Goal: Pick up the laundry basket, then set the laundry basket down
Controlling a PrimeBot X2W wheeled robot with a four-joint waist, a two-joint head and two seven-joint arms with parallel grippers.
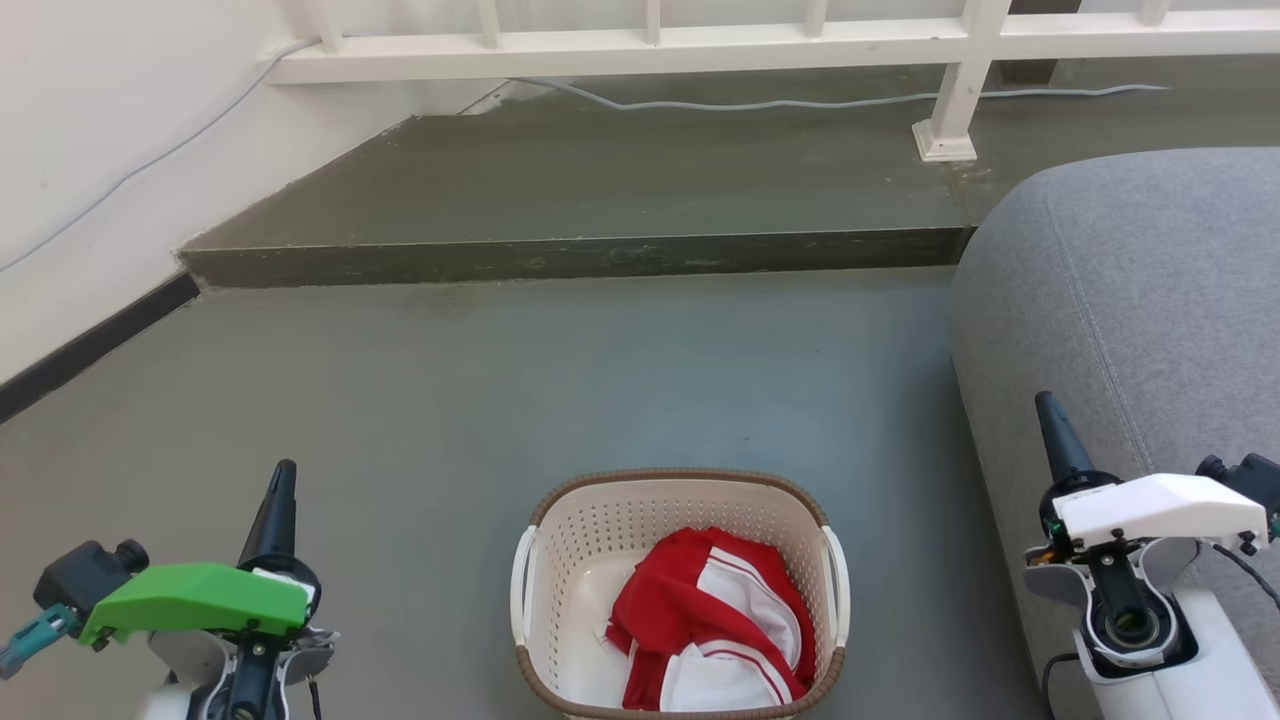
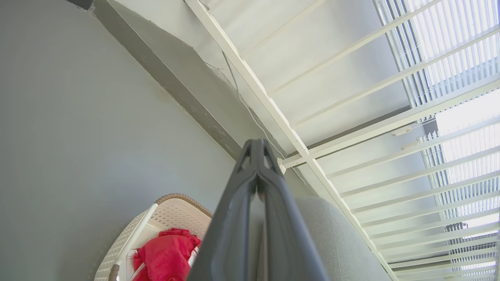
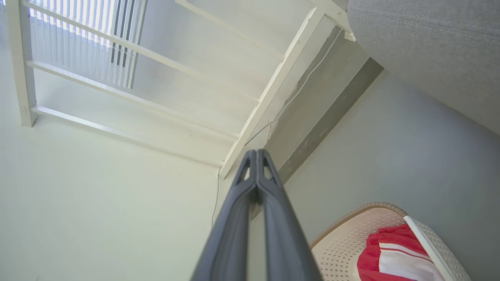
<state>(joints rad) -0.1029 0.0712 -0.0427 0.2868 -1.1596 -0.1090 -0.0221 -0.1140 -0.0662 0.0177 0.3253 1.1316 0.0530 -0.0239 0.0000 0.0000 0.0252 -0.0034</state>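
Observation:
The laundry basket (image 1: 600,530), cream-white and perforated with a brown woven rim and white side handles, stands on the grey floor at the bottom centre of the head view. A red and white garment (image 1: 715,625) lies inside it. My left gripper (image 1: 280,480) is off to the basket's left, shut and empty, well apart from it. My right gripper (image 1: 1048,408) is to the basket's right, in front of the sofa, also shut on nothing. The left wrist view has the basket (image 2: 172,212) beside the closed left gripper (image 2: 256,145). Beside the right gripper (image 3: 256,155) the basket (image 3: 343,242) appears at lower right.
A grey sofa (image 1: 1150,300) stands at the right, close to my right arm. A raised dark step (image 1: 570,255) crosses the floor ahead, with a white railing (image 1: 700,40) and a cable (image 1: 760,102) behind it. A white wall (image 1: 80,150) runs along the left.

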